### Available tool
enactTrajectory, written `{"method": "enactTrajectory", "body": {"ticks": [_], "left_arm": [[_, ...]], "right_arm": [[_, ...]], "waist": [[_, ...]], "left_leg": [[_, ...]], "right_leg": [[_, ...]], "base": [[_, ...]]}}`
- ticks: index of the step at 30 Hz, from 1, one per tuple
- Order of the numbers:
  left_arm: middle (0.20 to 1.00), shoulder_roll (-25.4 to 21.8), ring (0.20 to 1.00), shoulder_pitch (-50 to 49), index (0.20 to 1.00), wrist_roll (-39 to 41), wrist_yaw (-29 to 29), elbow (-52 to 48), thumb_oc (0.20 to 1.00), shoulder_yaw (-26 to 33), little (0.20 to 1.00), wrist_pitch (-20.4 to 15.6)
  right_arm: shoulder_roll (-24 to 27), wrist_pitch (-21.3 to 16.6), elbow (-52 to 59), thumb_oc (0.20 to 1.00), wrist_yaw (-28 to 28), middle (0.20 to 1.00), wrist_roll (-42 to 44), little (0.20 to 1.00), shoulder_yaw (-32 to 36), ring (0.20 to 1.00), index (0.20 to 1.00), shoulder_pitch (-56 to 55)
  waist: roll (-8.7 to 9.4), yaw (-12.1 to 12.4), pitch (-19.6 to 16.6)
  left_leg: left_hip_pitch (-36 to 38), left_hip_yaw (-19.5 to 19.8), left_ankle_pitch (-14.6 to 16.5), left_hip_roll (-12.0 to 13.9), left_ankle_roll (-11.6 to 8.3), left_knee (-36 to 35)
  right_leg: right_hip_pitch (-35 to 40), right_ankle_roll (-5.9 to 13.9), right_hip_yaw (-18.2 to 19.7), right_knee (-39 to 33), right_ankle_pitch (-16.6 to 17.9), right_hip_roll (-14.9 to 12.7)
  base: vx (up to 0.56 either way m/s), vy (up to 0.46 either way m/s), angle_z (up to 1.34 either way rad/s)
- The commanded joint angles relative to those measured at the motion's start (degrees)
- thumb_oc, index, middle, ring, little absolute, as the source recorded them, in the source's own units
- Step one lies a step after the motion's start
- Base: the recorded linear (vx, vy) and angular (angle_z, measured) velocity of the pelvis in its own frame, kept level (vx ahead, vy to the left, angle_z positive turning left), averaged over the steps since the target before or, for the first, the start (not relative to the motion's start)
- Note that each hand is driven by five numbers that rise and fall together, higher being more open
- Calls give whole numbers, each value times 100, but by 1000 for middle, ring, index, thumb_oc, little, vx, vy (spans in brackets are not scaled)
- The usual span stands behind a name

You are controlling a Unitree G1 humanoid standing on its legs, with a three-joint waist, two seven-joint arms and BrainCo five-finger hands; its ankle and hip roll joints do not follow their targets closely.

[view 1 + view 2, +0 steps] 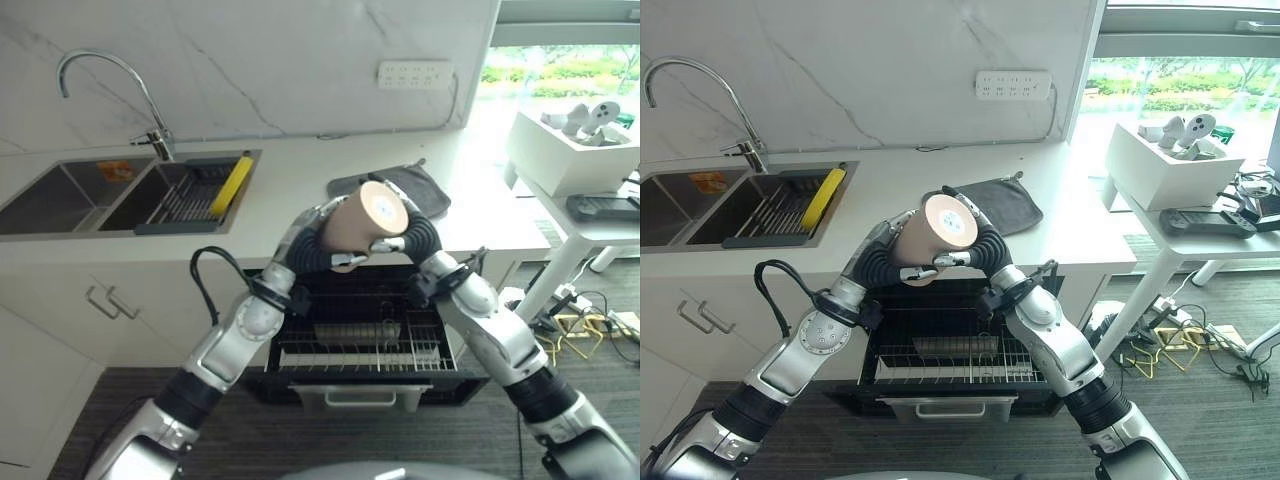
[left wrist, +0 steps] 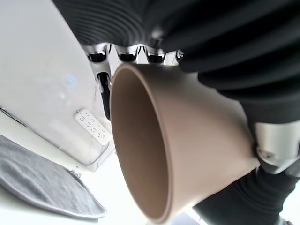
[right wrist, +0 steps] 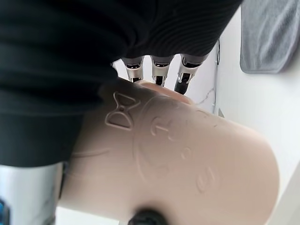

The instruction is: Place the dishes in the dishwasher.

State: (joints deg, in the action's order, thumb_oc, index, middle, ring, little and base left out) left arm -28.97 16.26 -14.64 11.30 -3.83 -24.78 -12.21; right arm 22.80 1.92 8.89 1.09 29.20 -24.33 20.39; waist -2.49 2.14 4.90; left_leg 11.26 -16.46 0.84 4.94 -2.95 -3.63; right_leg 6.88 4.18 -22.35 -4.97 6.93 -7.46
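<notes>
The pulled-out dishwasher rack (image 1: 365,345) is shown nearest, below the counter edge, with what appears to be one grey dish (image 1: 355,333) lying across its wires and most of its slots unfilled. Above the rack, a tan cup (image 1: 362,222) is held in the air between both hands, tipped on its side with its pale base turned toward the head camera. The left hand (image 1: 312,238) is clamped on the cup from the robot's left, its fingers (image 2: 123,55) lying along the rim. The right hand (image 1: 412,238) is open against the cup from the other side, its fingertips (image 3: 161,69) resting against the embossed wall. Beyond the hands, a grey mat (image 1: 998,204) lies on the counter (image 1: 1080,235); farther left, a sink (image 1: 60,195) is seen with a drainer (image 1: 190,195) and a yellow item (image 1: 233,185) in its second basin, under the tap (image 1: 105,90). The task is judged to be in its middle: the cup is lifted but not yet set in the rack, lowering and seating remain, and whether other dishes wait in the sink cannot be told.
</notes>
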Motion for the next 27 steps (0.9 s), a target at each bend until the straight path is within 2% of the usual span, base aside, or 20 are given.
{"method": "enactTrajectory", "body": {"ticks": [1, 7, 19, 20, 21, 27], "left_arm": [[200, 146, 200, 906, 200, -159, -49, 37, 200, -677, 200, -191], [200, 225, 200, 1021, 200, -238, -16, 128, 200, -856, 200, -96], [200, 350, 200, 1285, 200, -181, -101, 186, 200, -1068, 200, -41], [200, 355, 200, 1296, 200, -171, -120, 192, 200, -1083, 200, -35], [200, 357, 200, 1301, 200, -166, -142, 191, 200, -1079, 200, -32], [200, 377, 200, 1318, 200, -248, -159, 211, 200, -1121, 200, -23]], "right_arm": [[-628, -348, -21, 1000, 254, 1000, -187, 1000, -440, 1000, 1000, 1075], [-767, -474, -216, 1000, 840, 1000, -374, 1000, -409, 1000, 1000, 1264], [-836, -569, -342, 1000, 942, 1000, -751, 1000, -447, 1000, 1000, 1514], [-824, -608, -348, 266, 984, 266, -834, 266, -460, 266, 266, 1547], [-815, -600, -355, 200, 1019, 200, -952, 200, -452, 200, 200, 1562], [-777, -653, -291, 200, 1108, 200, -955, 200, -471, 200, 200, 1615]], "waist": [[256, 112, -78], [241, 99, -74], [225, 81, -87], [226, 81, -94], [225, 83, -96], [219, 76, -90]], "left_leg": [[-72, 66, -135, 238, -129, 37], [-50, 45, -132, 240, -126, 22], [-56, 44, -137, 231, -117, 14], [-53, 45, -138, 228, -116, 10], [-53, 48, -135, 226, -116, 11], [-50, 49, -140, 223, -111, 5]], "right_leg": [[433, 458, 299, 156, -444, -547], [446, 454, 304, 145, -447, -546], [449, 447, 309, 125, -447, -555], [450, 445, 313, 123, -447, -552], [451, 446, 315, 122, -450, -549], [446, 444, 326, 123, -444, -549]], "base": [[0, 0, 0], [0, 0, 0], [0, 0, 0], [0, 0, 0], [0, 0, 0], [0, 0, 0]]}}
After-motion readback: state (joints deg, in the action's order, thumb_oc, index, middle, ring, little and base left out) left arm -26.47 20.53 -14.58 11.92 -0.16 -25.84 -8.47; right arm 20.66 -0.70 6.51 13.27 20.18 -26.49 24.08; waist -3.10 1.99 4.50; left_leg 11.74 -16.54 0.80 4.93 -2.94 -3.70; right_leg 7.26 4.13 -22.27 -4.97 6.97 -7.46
